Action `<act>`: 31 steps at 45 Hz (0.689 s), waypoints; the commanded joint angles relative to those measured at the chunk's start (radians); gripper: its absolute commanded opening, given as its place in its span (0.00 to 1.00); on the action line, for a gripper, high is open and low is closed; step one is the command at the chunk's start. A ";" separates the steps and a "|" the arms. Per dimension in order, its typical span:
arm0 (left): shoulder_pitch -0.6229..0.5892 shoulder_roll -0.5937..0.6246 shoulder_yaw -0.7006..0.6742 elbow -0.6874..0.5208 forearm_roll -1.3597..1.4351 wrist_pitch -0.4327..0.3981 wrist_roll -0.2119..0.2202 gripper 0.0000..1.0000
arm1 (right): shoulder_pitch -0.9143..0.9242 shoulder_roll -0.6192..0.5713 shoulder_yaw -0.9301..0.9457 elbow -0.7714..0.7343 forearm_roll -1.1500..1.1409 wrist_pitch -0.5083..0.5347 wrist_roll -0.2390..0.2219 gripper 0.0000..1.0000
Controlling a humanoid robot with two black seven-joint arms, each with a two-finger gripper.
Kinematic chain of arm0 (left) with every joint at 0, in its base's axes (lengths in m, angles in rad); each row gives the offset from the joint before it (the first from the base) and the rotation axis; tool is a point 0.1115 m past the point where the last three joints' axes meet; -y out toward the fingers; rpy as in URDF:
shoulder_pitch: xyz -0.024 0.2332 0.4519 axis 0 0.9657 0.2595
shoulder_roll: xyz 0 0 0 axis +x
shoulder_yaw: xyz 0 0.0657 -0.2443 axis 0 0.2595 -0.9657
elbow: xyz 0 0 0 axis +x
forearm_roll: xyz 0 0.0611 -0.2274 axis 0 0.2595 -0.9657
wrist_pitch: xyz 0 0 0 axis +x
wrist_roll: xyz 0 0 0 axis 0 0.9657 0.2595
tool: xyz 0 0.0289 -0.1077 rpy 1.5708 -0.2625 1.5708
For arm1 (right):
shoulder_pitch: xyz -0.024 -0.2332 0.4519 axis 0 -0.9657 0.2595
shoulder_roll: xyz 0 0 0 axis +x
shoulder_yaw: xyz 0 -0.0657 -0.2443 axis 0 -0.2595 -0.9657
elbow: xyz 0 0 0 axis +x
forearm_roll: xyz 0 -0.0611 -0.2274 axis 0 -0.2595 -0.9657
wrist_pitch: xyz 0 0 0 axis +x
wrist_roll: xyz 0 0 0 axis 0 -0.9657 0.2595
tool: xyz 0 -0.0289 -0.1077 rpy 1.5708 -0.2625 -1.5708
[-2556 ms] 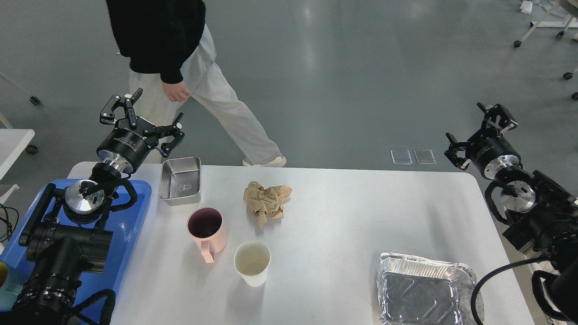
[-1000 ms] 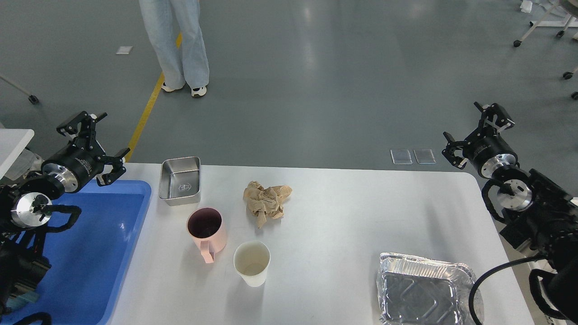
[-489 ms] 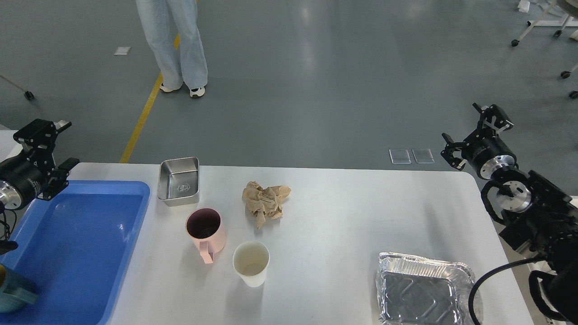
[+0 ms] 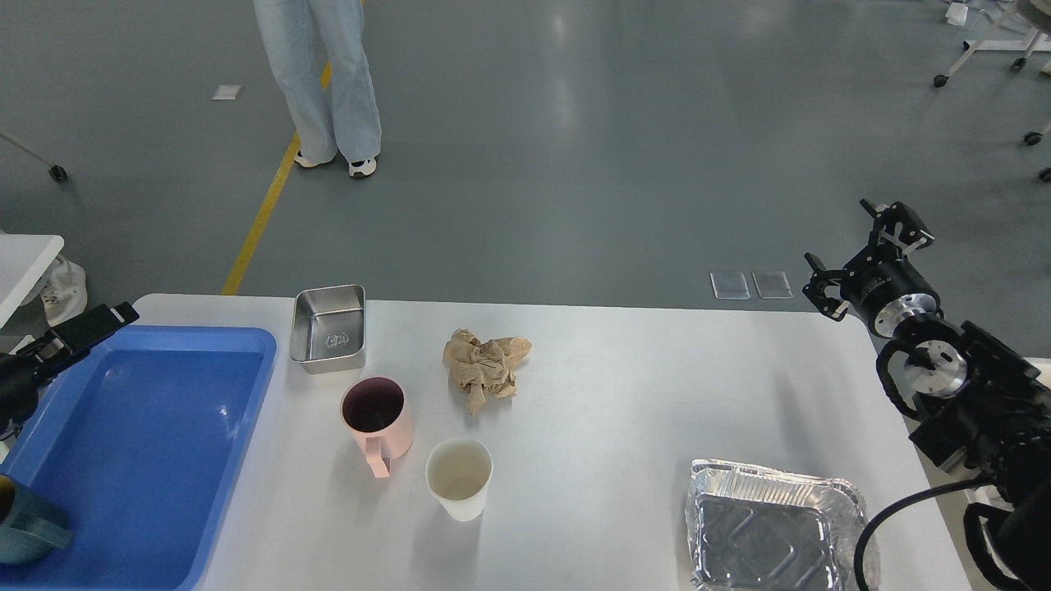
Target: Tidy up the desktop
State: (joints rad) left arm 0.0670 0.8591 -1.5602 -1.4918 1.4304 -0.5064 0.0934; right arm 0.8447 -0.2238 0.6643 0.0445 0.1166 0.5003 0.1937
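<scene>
The white desktop [image 4: 640, 394] holds a steel tin [image 4: 329, 328], a pink mug [image 4: 378, 424], a white paper cup [image 4: 458, 489], a crumpled brown paper [image 4: 484, 367] and a foil tray [image 4: 776, 533]. My left gripper [image 4: 78, 332] shows only as a dark finger at the far left edge, by the far corner of the blue tray [image 4: 189, 460]; I cannot tell how its jaws stand. My right gripper [image 4: 860, 253] is open and empty, in the air just beyond the desktop's far right corner.
A teal mug [image 4: 25, 525] stands in the blue tray's near left corner. A small white side table [image 4: 25, 258] is at the far left. A person [image 4: 328, 82] stands on the floor beyond the desktop, by a yellow floor line.
</scene>
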 commanded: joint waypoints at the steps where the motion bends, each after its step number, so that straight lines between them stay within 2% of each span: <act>1: 0.004 0.064 -0.116 -0.015 -0.013 -0.139 0.000 0.91 | -0.003 0.001 0.001 0.001 0.000 0.006 0.001 1.00; 7: 0.000 0.064 -0.283 -0.030 -0.025 -0.306 -0.004 0.91 | -0.001 0.008 0.001 0.002 0.000 0.006 0.001 1.00; 9: 0.000 0.060 -0.322 -0.034 -0.030 -0.339 -0.004 0.91 | 0.001 0.009 0.001 0.002 0.000 0.006 0.001 1.00; 15: 0.008 0.043 -0.360 -0.039 -0.039 -0.353 -0.006 0.91 | 0.002 0.011 0.001 0.002 0.000 0.006 0.001 1.00; 18: 0.008 -0.015 -0.365 -0.035 -0.039 -0.345 -0.001 0.91 | 0.001 0.012 0.001 0.003 0.000 0.006 0.001 1.00; 21: 0.005 -0.106 -0.373 -0.027 -0.036 -0.296 0.006 0.91 | 0.001 0.012 0.000 0.003 0.000 0.006 0.001 1.00; 25: 0.010 -0.202 -0.373 -0.018 -0.031 -0.141 0.029 0.91 | 0.002 0.021 0.000 0.005 0.000 0.006 0.001 1.00; 31: 0.011 -0.279 -0.336 -0.010 -0.030 0.063 0.094 0.91 | 0.007 0.026 0.000 0.005 0.000 0.006 0.001 1.00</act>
State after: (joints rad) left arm 0.0759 0.6458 -1.9275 -1.5099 1.3978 -0.6071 0.1364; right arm 0.8462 -0.2010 0.6644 0.0492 0.1166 0.5063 0.1950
